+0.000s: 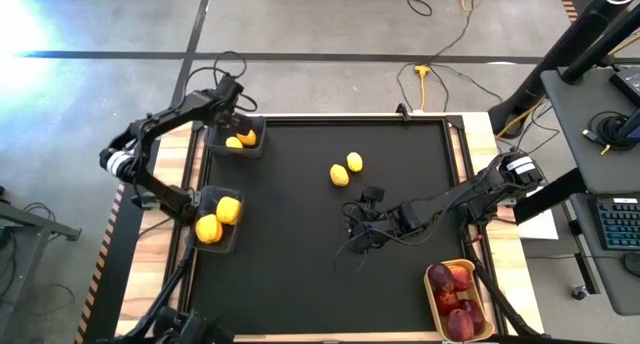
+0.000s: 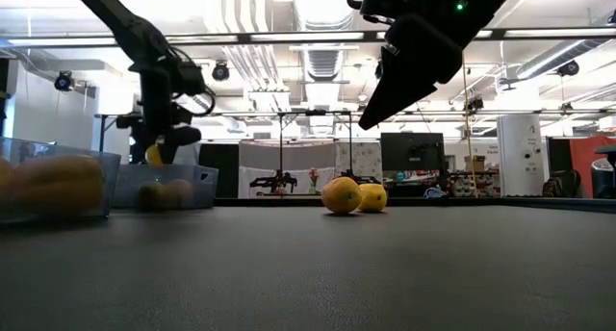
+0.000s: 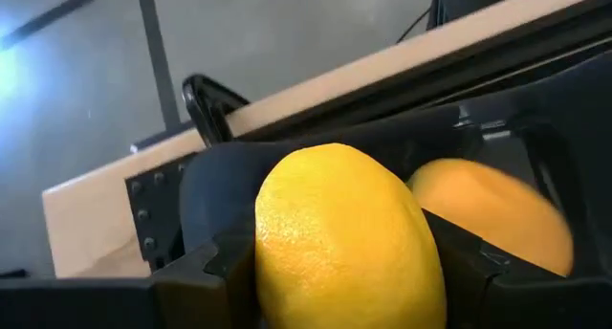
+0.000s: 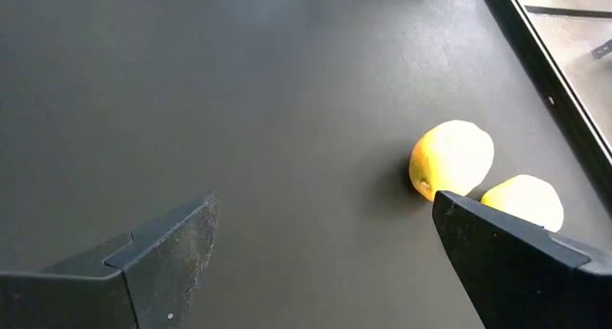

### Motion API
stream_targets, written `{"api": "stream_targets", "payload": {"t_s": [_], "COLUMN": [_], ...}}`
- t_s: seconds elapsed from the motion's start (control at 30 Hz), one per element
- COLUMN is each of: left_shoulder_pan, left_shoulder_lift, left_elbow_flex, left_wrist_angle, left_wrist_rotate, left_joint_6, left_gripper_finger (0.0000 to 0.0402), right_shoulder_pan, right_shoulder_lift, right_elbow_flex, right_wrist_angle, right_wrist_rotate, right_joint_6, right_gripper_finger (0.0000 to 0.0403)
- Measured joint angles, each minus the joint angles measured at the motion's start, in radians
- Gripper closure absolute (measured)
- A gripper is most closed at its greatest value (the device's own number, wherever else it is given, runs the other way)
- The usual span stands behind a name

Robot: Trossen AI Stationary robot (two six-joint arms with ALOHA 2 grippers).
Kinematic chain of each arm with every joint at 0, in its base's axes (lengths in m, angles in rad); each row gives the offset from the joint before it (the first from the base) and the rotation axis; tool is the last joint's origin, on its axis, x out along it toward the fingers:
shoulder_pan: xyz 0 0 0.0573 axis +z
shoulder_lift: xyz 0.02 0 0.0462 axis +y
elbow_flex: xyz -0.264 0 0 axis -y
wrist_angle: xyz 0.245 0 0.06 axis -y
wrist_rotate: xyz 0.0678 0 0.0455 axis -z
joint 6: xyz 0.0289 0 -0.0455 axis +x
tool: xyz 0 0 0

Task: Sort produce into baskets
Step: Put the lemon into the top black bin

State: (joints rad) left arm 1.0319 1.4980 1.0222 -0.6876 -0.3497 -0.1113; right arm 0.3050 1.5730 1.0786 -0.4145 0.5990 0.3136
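My left gripper is over the far-left dark bin and is shut on a yellow lemon. An orange-yellow piece lies in that bin. The near-left dark bin holds two yellow pieces. Two yellow lemons rest on the black mat, also in the right wrist view. My right gripper is open and empty above the mat, nearer than those lemons. The tan tray at the near right holds several dark red fruits. My left gripper pinches the lemon's two opposite sides between its two fingers. It comes from above, over the far-left bin. In the low view the lemon hangs at the fingers just above the bin's rim.
The black mat has open room in its middle and near part. Wooden table borders run along both sides. Cables lie on the floor beyond the far edge, and a desk with a keyboard stands at the right.
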Motion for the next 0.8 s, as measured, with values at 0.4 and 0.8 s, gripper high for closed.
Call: {"api": "stream_targets", "payload": {"t_s": [0.4, 0.8], "left_shoulder_pan": [-0.001, -0.032], "left_shoulder_lift": [0.149, 0.104], "left_elbow_flex": [-0.002, 0.15], "left_wrist_angle": [-0.027, -0.192], "left_wrist_rotate": [-0.038, -0.032], "left_joint_6": [0.001, 0.028], "left_gripper_finger": [0.0199, 0.0118], "right_shoulder_pan": [0.0, -0.004], "right_shoulder_lift": [0.0, 0.0], "right_elbow_flex": [0.0, 0.0], "right_wrist_angle": [0.0, -0.184], "right_wrist_rotate": [0.0, 0.001], "right_joint_6": [0.0, 0.118], "right_gripper_finger": [0.0026, 0.0026]}}
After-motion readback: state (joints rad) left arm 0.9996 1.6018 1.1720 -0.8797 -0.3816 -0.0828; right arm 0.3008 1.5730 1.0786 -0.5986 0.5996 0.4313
